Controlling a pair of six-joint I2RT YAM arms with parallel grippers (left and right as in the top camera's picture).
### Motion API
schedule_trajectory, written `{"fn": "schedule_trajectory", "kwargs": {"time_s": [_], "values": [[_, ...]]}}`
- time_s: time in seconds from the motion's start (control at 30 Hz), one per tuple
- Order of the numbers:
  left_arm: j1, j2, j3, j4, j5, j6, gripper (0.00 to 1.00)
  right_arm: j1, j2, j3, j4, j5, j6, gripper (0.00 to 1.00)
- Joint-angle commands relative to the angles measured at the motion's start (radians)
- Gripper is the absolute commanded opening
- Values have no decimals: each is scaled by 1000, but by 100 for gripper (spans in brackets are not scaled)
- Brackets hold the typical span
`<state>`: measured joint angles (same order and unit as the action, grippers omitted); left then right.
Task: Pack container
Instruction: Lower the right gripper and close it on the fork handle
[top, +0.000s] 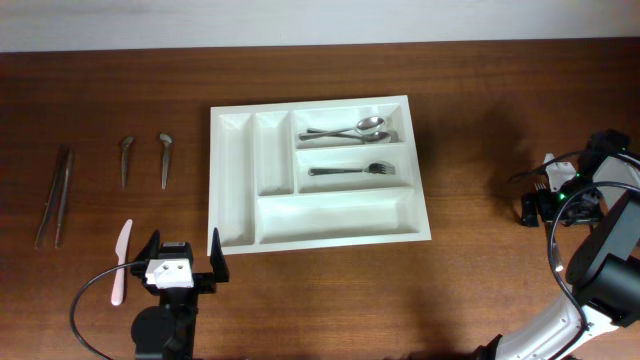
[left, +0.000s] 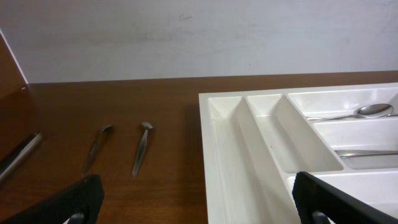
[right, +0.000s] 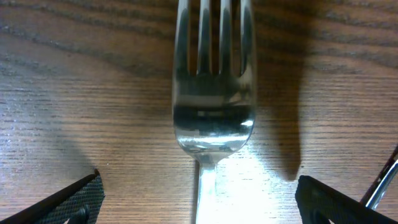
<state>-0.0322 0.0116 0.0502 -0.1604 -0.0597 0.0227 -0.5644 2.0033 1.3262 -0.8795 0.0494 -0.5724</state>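
Fork (right: 214, 118) lies below wide-spread right fingers (right: 68, 202); container (top: 235, 180) holds two spoons (top: 352, 130).

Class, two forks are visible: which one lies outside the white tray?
The fork below the open right gripper, on the table; the other fork lies inside the tray.

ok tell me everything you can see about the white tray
The white tray is a rectangular, plastic-looking cutlery organiser lying flat on the wooden table. It has five compartments: two narrow upright ones on its left, three horizontal ones beside them. The top one holds two spoons, the middle a fork; the rest are empty. The open left gripper has one finger over its near-left corner; it does not touch it.
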Motion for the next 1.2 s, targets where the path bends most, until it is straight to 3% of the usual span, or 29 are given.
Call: {"fn": "schedule_trajectory", "kwargs": {"time_s": [0.0, 0.83, 0.97, 1.03, 1.1, 1.17], "values": [[5, -6, -3, 0, 3, 15, 99, -6, -8, -18, 5, -17, 3, 99], [5, -6, -3, 0, 3, 15, 99, -6, 0, -76, 41, -57, 3, 100], [5, -6, -3, 0, 3, 15, 99, -6, 0, -76, 48, -44, 3, 91], [5, -6, -3, -1, 3, 15, 99, -6, 0, -76, 51, -34, 3, 67], [5, -6, -3, 0, 3, 15, 99, -6, 0, -76, 50, -34, 3, 58], [5, -6, -3, 0, 3, 15, 99, -6, 0, -76, 51, -34, 3, 58]]}}
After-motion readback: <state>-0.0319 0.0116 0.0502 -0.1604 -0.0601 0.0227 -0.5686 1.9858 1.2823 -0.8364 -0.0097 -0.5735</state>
